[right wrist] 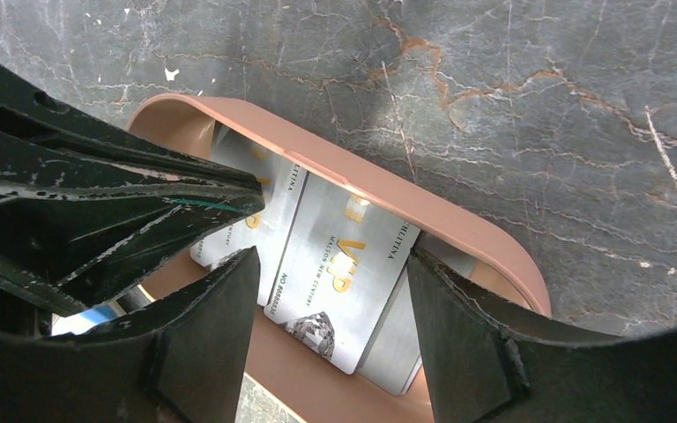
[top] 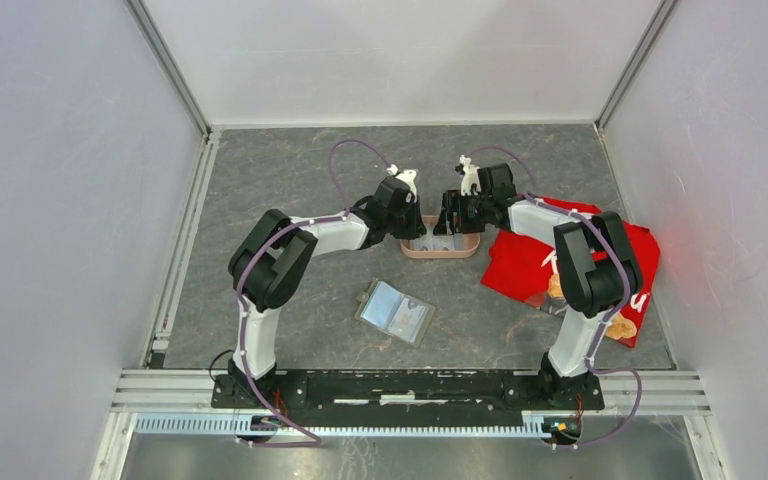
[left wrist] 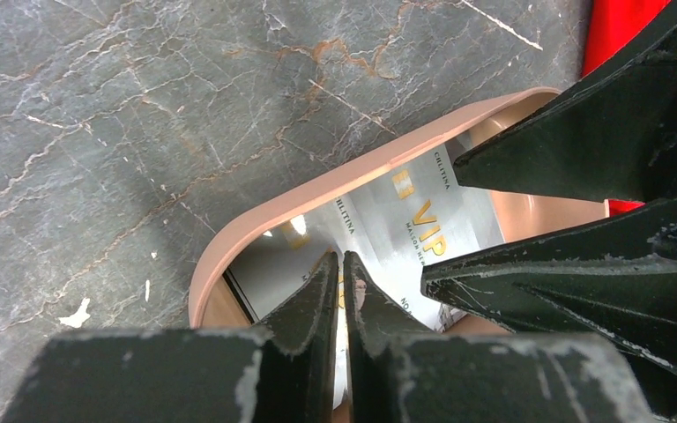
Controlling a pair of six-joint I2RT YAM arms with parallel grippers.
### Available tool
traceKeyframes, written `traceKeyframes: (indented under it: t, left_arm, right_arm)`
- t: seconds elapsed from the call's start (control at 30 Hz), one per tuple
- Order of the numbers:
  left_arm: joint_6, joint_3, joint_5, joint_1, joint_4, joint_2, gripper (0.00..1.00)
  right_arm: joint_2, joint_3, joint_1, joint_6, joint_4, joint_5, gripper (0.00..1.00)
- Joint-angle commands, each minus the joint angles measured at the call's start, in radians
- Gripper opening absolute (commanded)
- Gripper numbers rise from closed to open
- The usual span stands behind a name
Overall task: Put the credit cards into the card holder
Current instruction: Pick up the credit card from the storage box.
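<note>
picking step: the right pincer (right wrist: 332, 257) hangs open astride the credit cards (right wrist: 317, 300) in the pink tray (right wrist: 361, 189), the left pincer (left wrist: 344, 273) beside it is nearly closed, so next needs a firm grip, then carrying to the open card holder (top: 396, 311) in front of both.

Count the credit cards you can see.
3 credit cards in the pink tray: the middle card, a second card beside it, a third card peeking from underneath. Others may be hidden.

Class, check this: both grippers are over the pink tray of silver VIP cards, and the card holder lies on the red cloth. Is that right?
No. The top external view shows the card holder on the grey table, apart from the red cloth; the rest stands.
</note>
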Motion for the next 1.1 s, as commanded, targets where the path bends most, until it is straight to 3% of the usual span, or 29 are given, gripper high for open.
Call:
traceKeyframes:
  t: [0.0,0.53,0.97,1.07]
  left_arm:
    - [0.030,0.030,-0.007,-0.002,-0.023,0.023,0.12]
    - [0.027,0.026,-0.008,-0.001,-0.019,0.019,0.11]
    - [-0.031,-0.039,0.050,0.039,0.063,-0.012,0.14]
    - [-0.049,-0.053,0.075,0.052,0.084,-0.016,0.15]
  right_arm:
    - [-0.022,0.019,0.003,0.025,0.045,-0.068,0.68]
    - [-0.073,-0.009,0.002,0.063,0.114,-0.168,0.61]
    - [-0.040,-0.026,0.002,0.110,0.160,-0.271,0.41]
    - [-0.033,-0.028,0.001,0.118,0.166,-0.286,0.41]
